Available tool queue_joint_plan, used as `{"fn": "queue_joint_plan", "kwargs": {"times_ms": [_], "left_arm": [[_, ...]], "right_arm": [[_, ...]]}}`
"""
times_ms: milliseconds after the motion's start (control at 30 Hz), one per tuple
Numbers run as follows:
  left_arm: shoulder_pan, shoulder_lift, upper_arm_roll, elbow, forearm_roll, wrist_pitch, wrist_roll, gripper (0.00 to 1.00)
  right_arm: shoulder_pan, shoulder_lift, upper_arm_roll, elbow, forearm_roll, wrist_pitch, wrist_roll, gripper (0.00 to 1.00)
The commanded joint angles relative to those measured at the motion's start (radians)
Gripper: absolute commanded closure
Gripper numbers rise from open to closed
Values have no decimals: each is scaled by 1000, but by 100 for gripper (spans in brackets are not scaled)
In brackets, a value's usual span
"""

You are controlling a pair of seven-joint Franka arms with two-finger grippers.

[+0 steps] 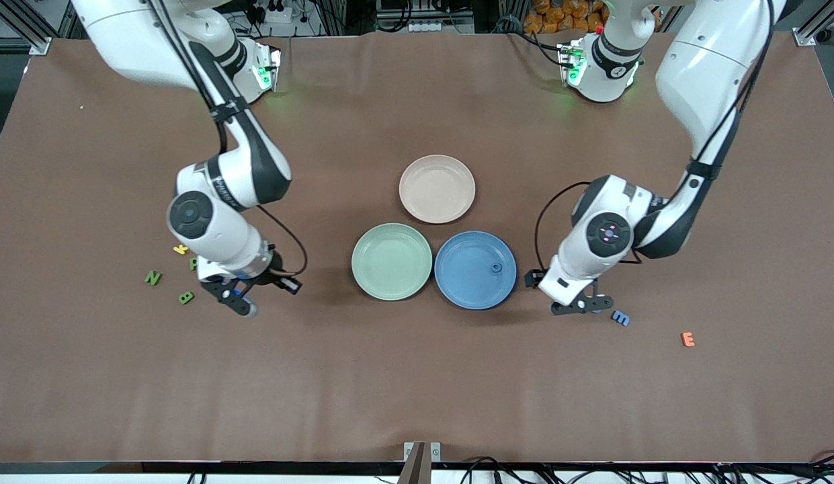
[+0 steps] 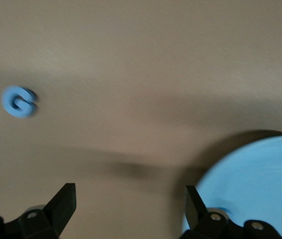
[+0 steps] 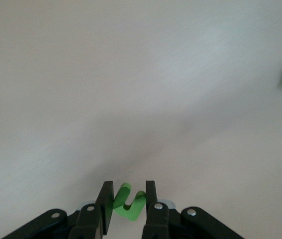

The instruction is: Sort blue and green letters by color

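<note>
Fingers of the right gripper are pressed narrow on a small grass-green flat letter U, which stands between the two black pads with its open end away from the wrist; this gripper hangs well above the brown desk at the right arm's end; the pale green round plate lies well apart from these fingers, toward the middle of the desk, so I judge that the coming move is a carry sideways to that plate.

Fingers of the left gripper stand wide and hold nothing; this gripper is low over the desk between the blue round plate and a small mid-blue letter M, which lies just beside the fingers on the side away from the plate; the left arm is clearly the nearer one to it; its long axis I cannot tell; a mid-blue letter G shows in the left wrist view, apart from the fingers.

Count: three plates, the third a beige round plate; one small blue piece already in the blue plate; three more green letters near the right fingers, N, B and one half hidden; one yellow letter K; one orange letter E.
</note>
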Motion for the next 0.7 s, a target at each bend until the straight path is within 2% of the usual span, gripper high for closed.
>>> {"fn": "queue_joint_plan", "kwargs": {"times_ms": [0,267,667], "left_arm": [[28,26,19,19,75,-8,117,4],[75,71,33,19,111,64,304,4],[100,95,33,19,112,109,349,5]], "right_arm": [[70,100,-7,116,16,-9,91,100],[139,175,-10,189,10,0,187,100],[218,218,-8,215,2,6,306,100]]}}
